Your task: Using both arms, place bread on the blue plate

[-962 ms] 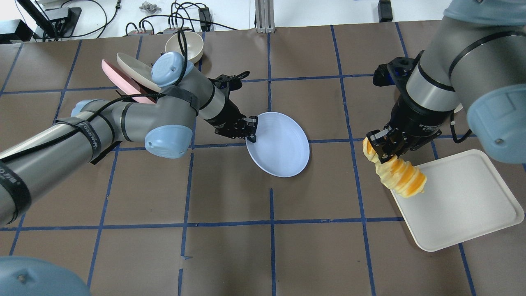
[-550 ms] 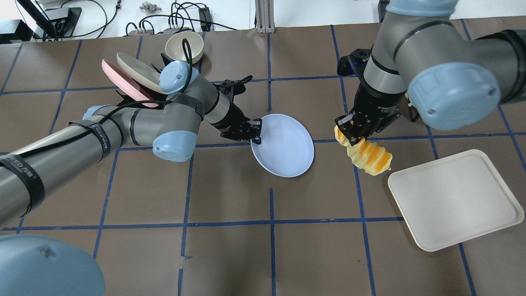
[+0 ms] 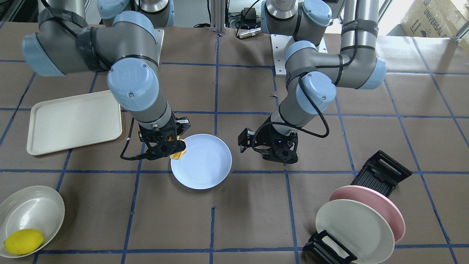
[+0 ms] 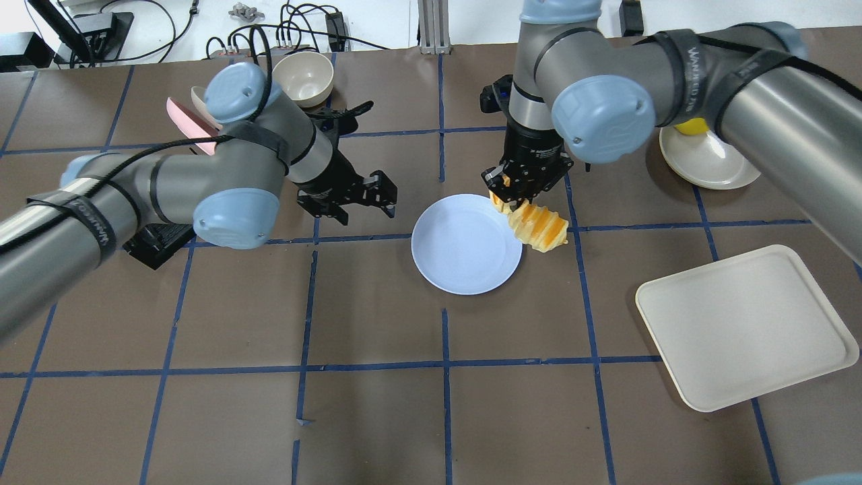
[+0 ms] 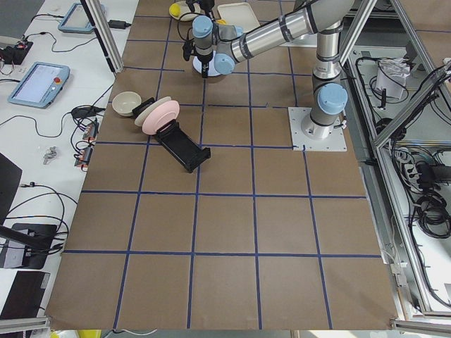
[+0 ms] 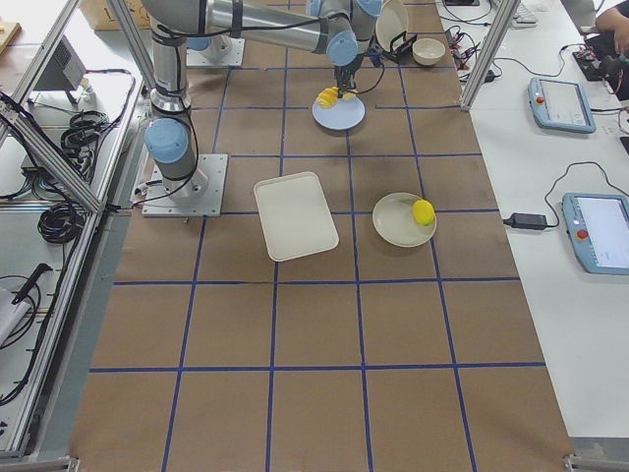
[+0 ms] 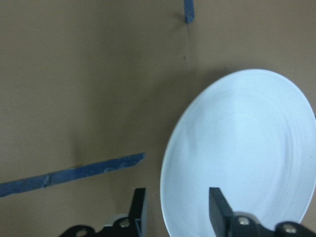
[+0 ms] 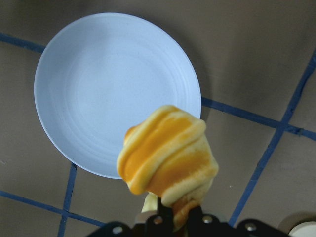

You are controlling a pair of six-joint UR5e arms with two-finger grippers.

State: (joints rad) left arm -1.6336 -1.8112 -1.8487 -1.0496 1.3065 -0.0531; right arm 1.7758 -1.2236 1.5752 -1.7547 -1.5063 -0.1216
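Observation:
The blue plate [image 4: 467,244] lies flat on the brown table, also in the front view [image 3: 201,161]. My right gripper [image 4: 515,190] is shut on one end of the bread [image 4: 537,227], a golden-orange roll with pale spiral stripes. The bread hangs just above the plate's right rim. In the right wrist view the bread [image 8: 168,153] overlaps the plate's [image 8: 113,94] near edge. My left gripper [image 4: 369,202] is open and empty, a short way left of the plate. In the left wrist view its fingers [image 7: 219,210] stand apart with the plate [image 7: 242,153] just ahead.
A cream tray [image 4: 744,327] lies at the near right. A cream dish [image 3: 33,205] holds a yellow lemon [image 3: 22,241]. A black rack holds a pink plate [image 3: 384,205] and a cream plate [image 3: 353,225] behind the left arm. A cream bowl [image 4: 303,77] stands far left.
My left gripper let go of the plate's rim, opened and drew back to the left; the plate now lies flat. My right arm carried the bread left, from the tray to the plate's right edge.

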